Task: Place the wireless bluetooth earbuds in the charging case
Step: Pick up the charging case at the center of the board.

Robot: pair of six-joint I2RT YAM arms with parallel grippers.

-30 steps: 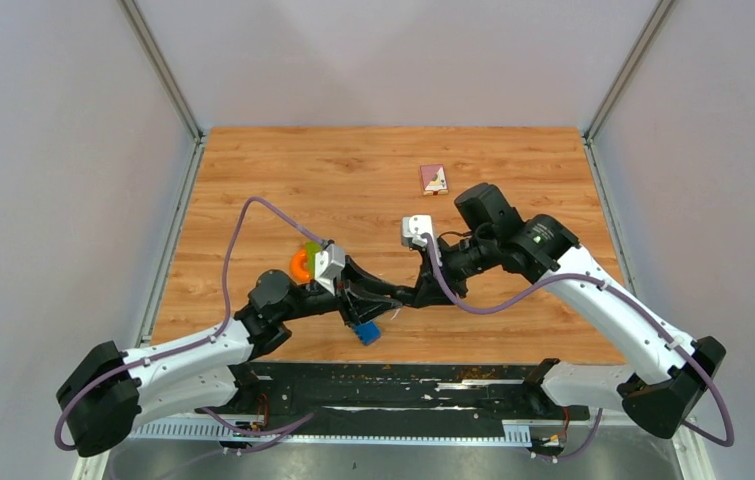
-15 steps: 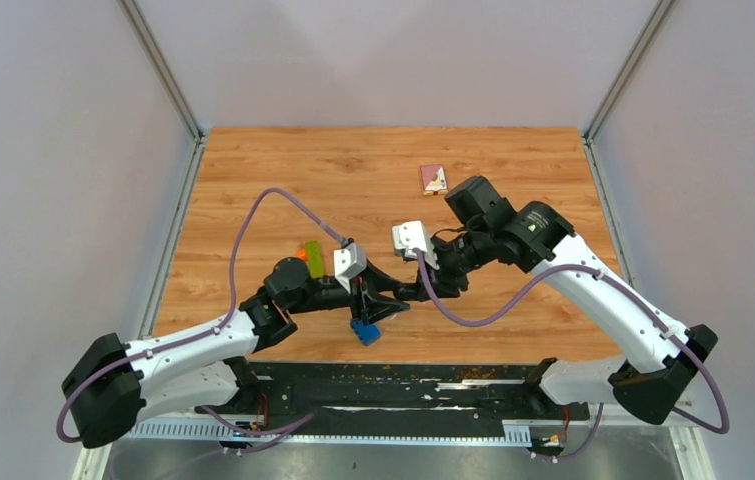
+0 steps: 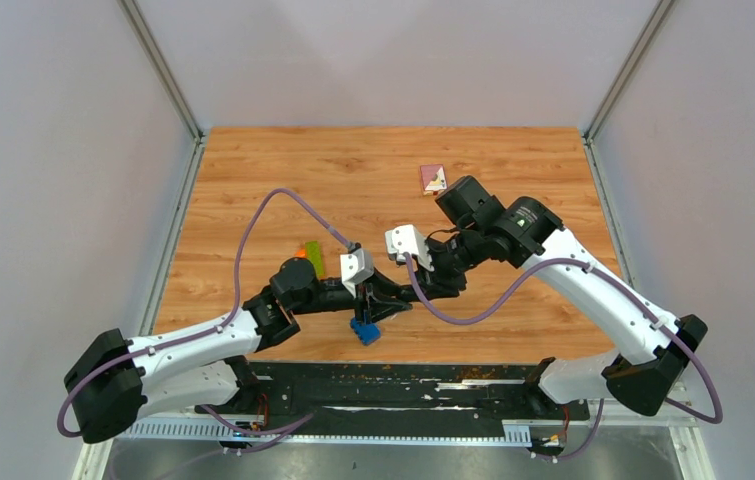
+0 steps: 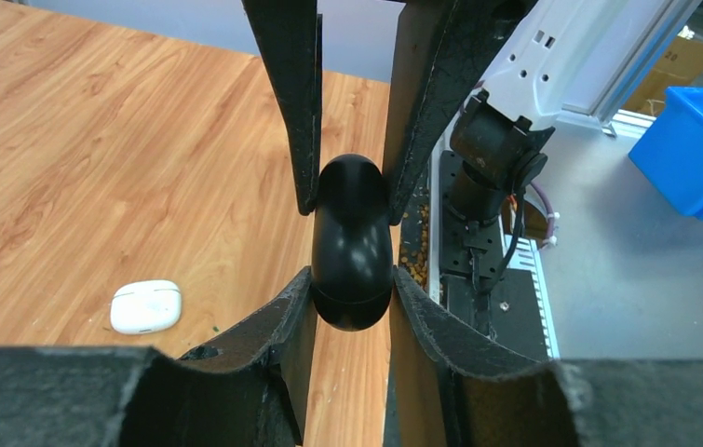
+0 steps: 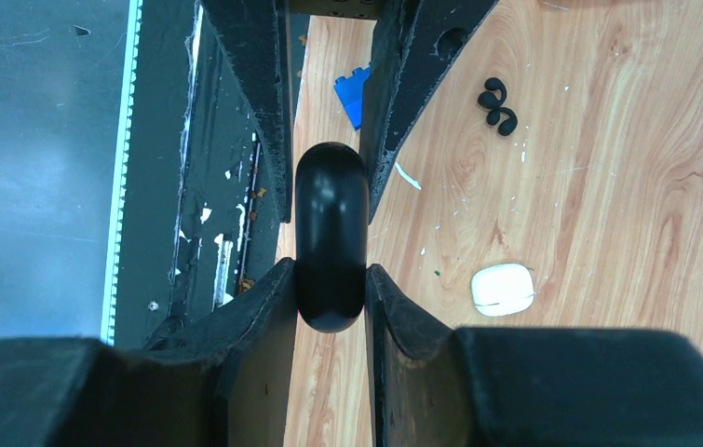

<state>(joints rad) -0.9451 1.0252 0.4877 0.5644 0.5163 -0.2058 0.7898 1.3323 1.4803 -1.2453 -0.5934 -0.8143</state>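
Both arms meet over the near middle of the table (image 3: 353,170). The left gripper (image 4: 352,279) and right gripper (image 5: 331,270) face each other tip to tip, each pair of fingers pressed on opposite ends of one black charging case (image 4: 352,247). The case hangs between them, off the wood.

Black earbuds (image 5: 496,104): a pair lying close together on the bare wood, past the left arm's fingers in the right wrist view. They are apart from both grippers and outside the case. No white buds can be made out.

White charging case (image 5: 503,289): on the wood beside the grippers, lid shut, untouched.

Materials and shapes:
- The black case is a glossy, smooth, rounded pebble. A faint seam runs round it near the left fingers.
- The finger pads are matte black with rough, worn edges, tapering to narrow tips.
- The white case is a smooth rounded oblong.
- The table is wood-grain laminate, flecked with small pale crumbs and a thin white scrap (image 5: 408,176).

Edges and room:
- The near table edge and the black base rail (image 3: 403,385) lie just under the grippers.
- A blue block (image 3: 364,330) sits at that edge, just below them.
- A green and orange piece (image 3: 310,258) lies by the left forearm.
- A pink card (image 3: 434,179) lies farther back, near the right arm's wrist.
- Open wood stretches toward the far wall.
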